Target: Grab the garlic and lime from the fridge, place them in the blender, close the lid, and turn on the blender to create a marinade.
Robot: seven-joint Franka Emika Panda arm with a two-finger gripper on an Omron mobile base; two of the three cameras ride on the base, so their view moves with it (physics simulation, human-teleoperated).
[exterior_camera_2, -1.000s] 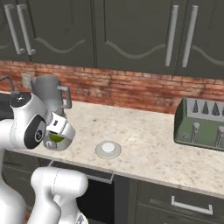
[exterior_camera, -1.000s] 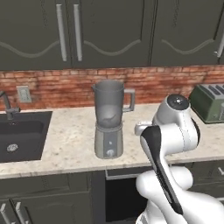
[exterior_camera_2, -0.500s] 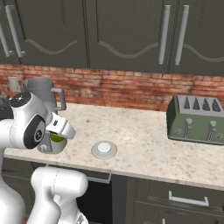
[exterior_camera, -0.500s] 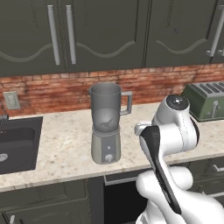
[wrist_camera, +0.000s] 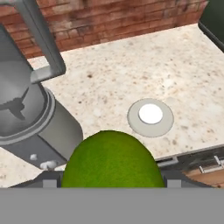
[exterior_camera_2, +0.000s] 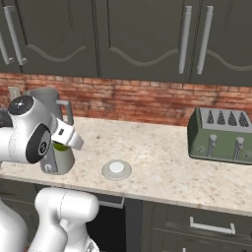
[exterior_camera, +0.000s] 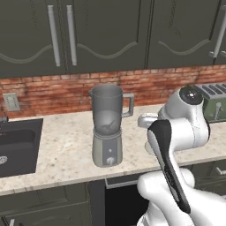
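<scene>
Two base cameras look forward and down from behind the arm, left and right, sharing the speckled counter (exterior_camera: 66,150), blender (exterior_camera: 108,126), brick wall (exterior_camera_2: 142,101) and toaster (exterior_camera_2: 221,135). The hand camera sits close over the counter, sharing the blender and the lid (wrist_camera: 150,116) with them.

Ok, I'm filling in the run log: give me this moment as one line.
gripper: shut on lime | blender: open, on counter | lid: on counter beside blender | next: lime into jug
</scene>
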